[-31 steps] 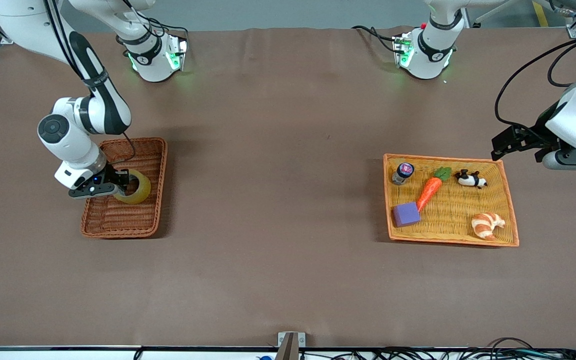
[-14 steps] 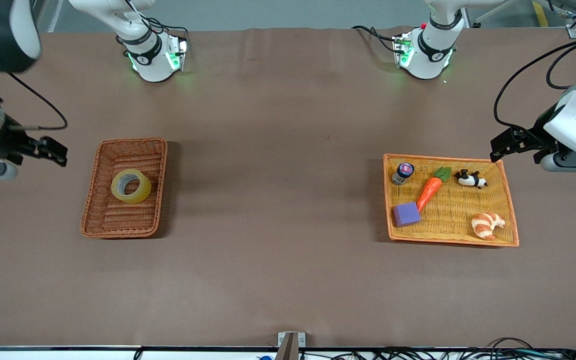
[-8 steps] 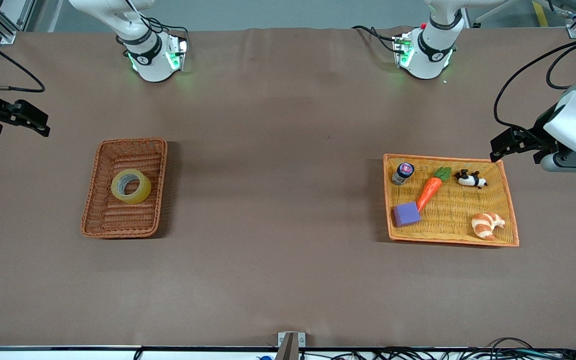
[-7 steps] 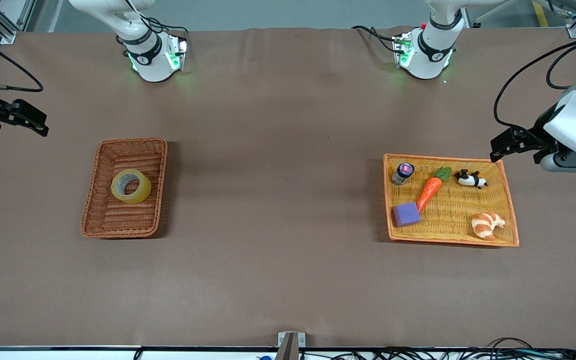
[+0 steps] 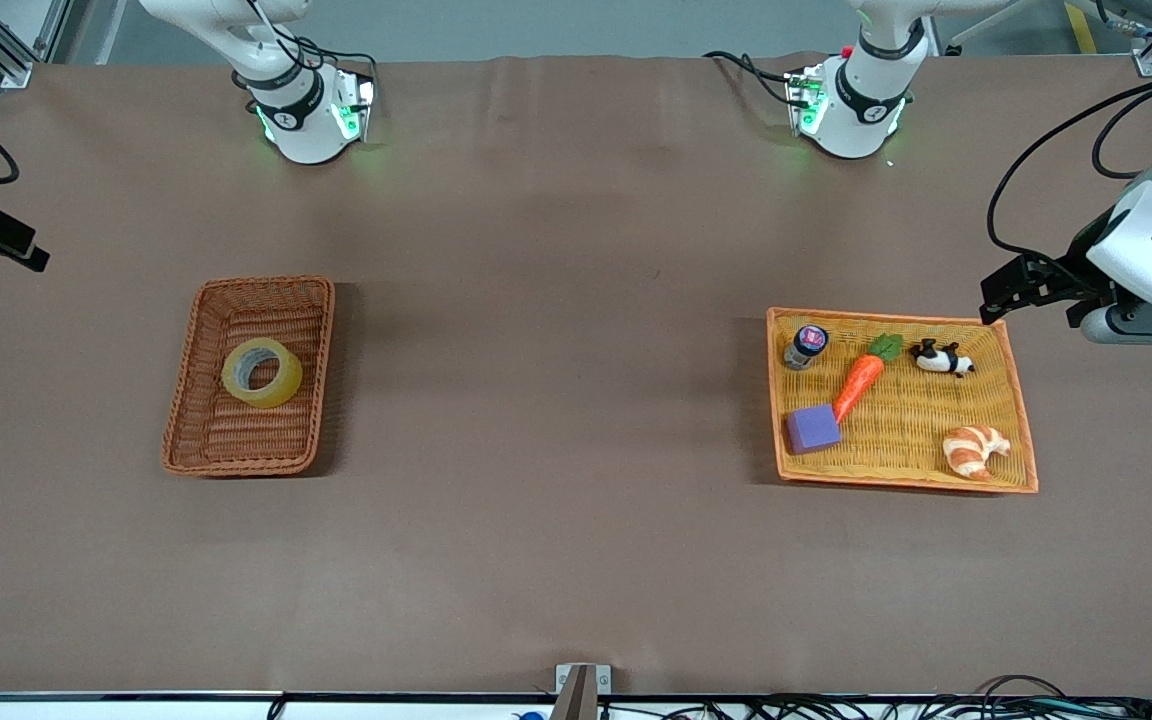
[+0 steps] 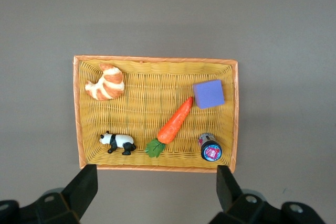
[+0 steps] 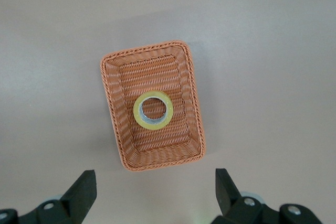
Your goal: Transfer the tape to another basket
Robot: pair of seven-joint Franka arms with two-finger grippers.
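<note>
The yellowish tape lies flat in the reddish-brown wicker basket, its grey core facing up. It also shows in the right wrist view, inside the basket. My right gripper is open and empty, high over the table's edge at the right arm's end, well clear of the basket; its wrist view looks down on the tape. My left gripper is open and empty and waits above the corner of the orange-yellow basket.
The orange-yellow basket holds a croissant, a toy panda, a carrot, a purple block and a small bottle. Bare brown table lies between the two baskets.
My right gripper let go of the tape in the reddish-brown basket, rose and drew back toward the table's edge at its own end. The tape and the left arm have not moved.
</note>
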